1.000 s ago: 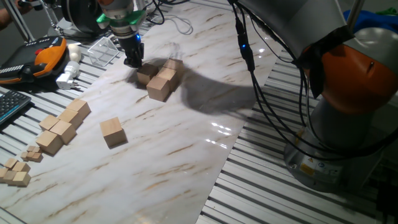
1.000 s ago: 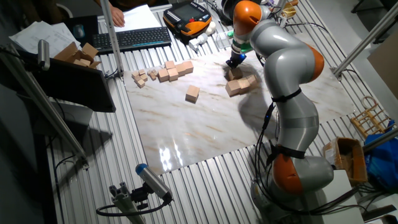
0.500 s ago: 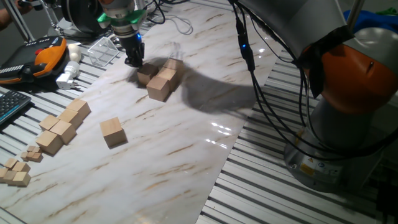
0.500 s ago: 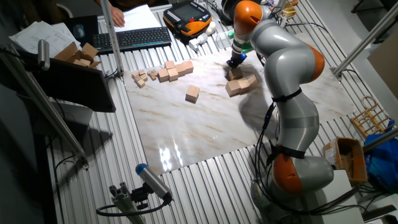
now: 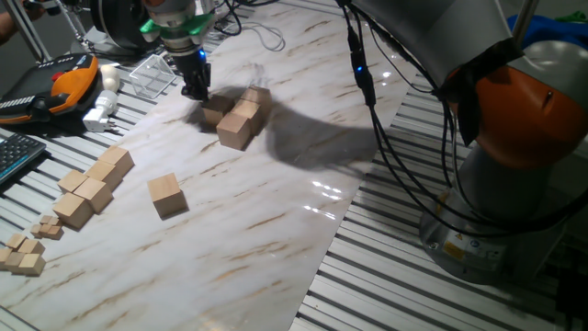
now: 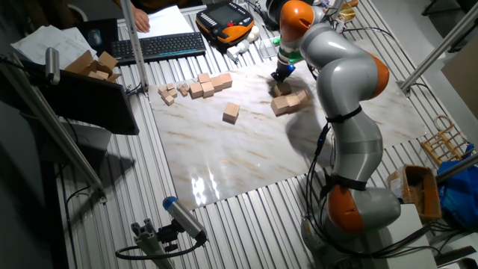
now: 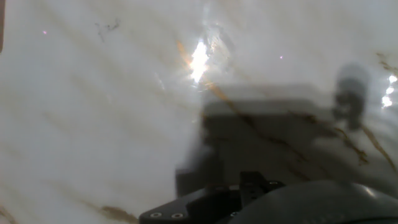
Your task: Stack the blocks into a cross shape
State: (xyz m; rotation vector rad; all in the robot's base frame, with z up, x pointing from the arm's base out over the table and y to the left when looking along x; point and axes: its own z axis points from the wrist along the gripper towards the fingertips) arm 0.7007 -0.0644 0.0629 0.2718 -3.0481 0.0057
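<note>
I've got the arm reaching far across the marble board (image 5: pixel 276 230), wrist pointing straight down, with the gripper (image 5: pixel 196 90) hanging just above the far end of the block cluster (image 5: pixel 237 115); whether the claw is wide or narrow, I cannot tell. The cluster lies on the board as a short run of cubes, its long axis slanting from front left to back right as the fixed cameras see it. One loose block (image 5: pixel 167 195) sits well apart.
</note>
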